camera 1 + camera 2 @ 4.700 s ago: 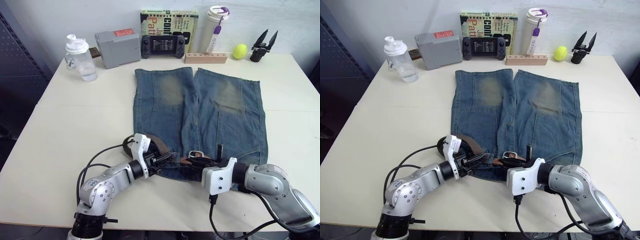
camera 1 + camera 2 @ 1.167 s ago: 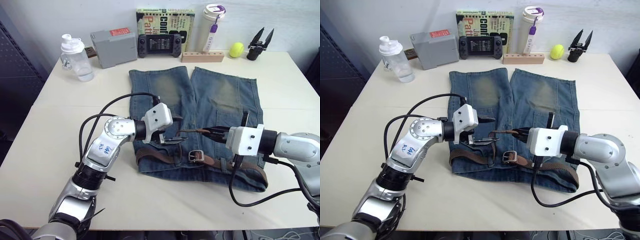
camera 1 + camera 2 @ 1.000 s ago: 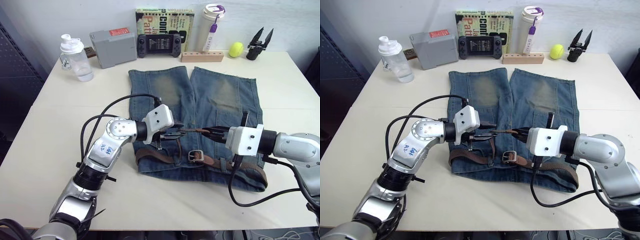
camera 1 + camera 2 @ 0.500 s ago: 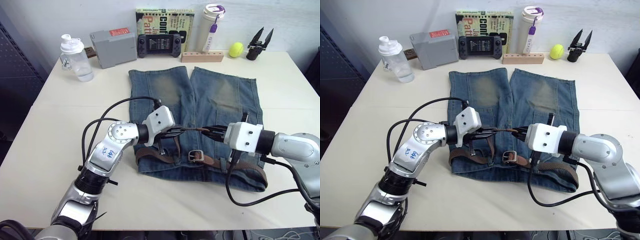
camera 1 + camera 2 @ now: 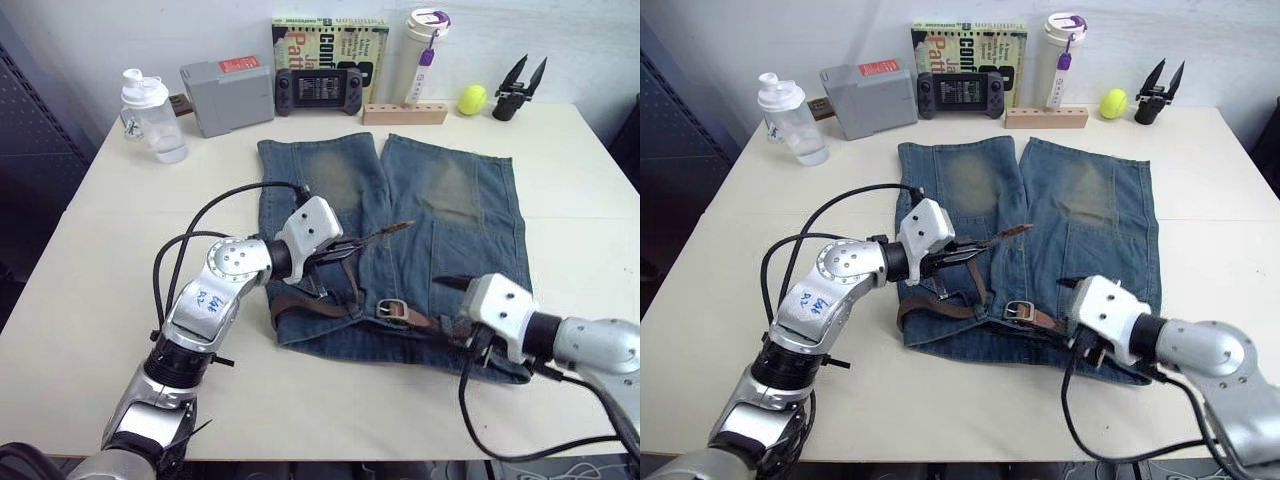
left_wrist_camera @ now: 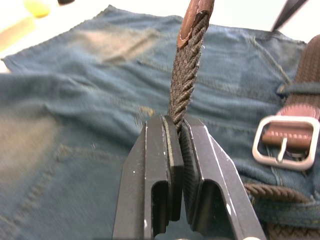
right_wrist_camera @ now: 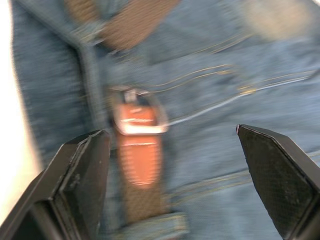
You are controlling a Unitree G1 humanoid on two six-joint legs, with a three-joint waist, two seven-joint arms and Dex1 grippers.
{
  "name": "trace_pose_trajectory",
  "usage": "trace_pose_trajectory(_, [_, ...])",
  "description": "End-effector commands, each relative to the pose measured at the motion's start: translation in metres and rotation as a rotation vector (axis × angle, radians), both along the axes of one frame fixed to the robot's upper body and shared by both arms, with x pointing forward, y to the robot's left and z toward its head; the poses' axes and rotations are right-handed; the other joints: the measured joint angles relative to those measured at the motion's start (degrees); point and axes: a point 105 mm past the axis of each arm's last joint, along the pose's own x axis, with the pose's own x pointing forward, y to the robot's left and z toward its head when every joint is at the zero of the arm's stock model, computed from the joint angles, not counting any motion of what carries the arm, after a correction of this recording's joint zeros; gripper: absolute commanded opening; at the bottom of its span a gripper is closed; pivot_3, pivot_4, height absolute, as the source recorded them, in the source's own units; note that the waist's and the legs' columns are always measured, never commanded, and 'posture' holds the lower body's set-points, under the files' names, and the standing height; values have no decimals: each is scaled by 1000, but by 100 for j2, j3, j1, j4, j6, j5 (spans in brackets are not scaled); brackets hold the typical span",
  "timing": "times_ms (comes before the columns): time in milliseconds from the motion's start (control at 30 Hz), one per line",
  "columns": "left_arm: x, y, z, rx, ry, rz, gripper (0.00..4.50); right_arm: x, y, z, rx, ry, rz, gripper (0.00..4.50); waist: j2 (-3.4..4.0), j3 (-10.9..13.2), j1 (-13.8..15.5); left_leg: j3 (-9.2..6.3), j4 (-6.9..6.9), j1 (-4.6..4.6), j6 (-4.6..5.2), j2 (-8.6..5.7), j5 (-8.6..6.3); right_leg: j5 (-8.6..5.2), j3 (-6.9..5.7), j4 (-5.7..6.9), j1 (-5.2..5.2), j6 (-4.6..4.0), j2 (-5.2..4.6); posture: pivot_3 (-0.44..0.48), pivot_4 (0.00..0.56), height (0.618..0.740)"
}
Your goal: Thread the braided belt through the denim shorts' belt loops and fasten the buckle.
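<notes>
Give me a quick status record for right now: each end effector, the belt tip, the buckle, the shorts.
left end effector: shut on the belt just behind the tip
right end effector: open, holding nothing, over the waistband near the buckle
belt tip: reddish-brown, lifted off the denim, pointing toward the right leg
buckle: lying flat on the waistband, prong visible, not fastened
shorts: spread flat on the table, waistband toward the robot
belt run: lies along the waistband
</notes>
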Motion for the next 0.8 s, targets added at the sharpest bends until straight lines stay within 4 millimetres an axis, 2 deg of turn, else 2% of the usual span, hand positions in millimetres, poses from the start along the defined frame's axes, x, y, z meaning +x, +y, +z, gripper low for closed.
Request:
trace_pose_trajectory(33, [-4, -3, 11, -16, -41, -22, 0, -2, 6, -5, -3, -37, -23, 4417, 0, 0, -1, 0, 0, -1, 0, 0, 0, 0, 0, -1, 0, 0, 0, 0, 150, 731])
trace_pose_trajectory(133, [-4, -4, 12, -17, -37, -25, 0, 1, 5, -15, -4, -45, -78, 4417, 0, 0, 0, 0, 1, 0, 0, 0, 0, 0, 1, 0, 0, 0, 0, 0, 150, 731])
trace_pose_trajectory(367, [-3, -5, 15, -24, -39, -27, 0, 13, 3, -23, -31, -99, -165, 4417, 0, 0, 1, 1, 1, 0, -1, 0, 0, 0, 0, 0, 0, 0, 1, 0, 150, 731])
trace_pose_trajectory(600, [-1, -4, 18, -28, -39, -22, 0, 17, 6, -28, -13, -119, -204, 4417, 0, 0, -4, 4, 1, 0, -1, 0, 0, 0, 1, 0, 0, 0, 2, 0, 150, 731])
trace_pose_trajectory(700, [0, -3, 17, -23, -39, -18, 0, 18, 6, -28, -23, -134, -226, 3587, 0, 0, -2, 4, 1, 0, -1, 0, 0, 0, 1, 0, 0, 0, 2, 0, 150, 731])
trace_pose_trajectory(800, [0, -1, 15, -14, -36, -17, 0, 18, 4, -32, -36, -121, -240, 2236, 0, 0, -2, 5, 0, 0, -1, 0, 0, 0, 1, -1, 0, 0, 2, 0, 150, 731])
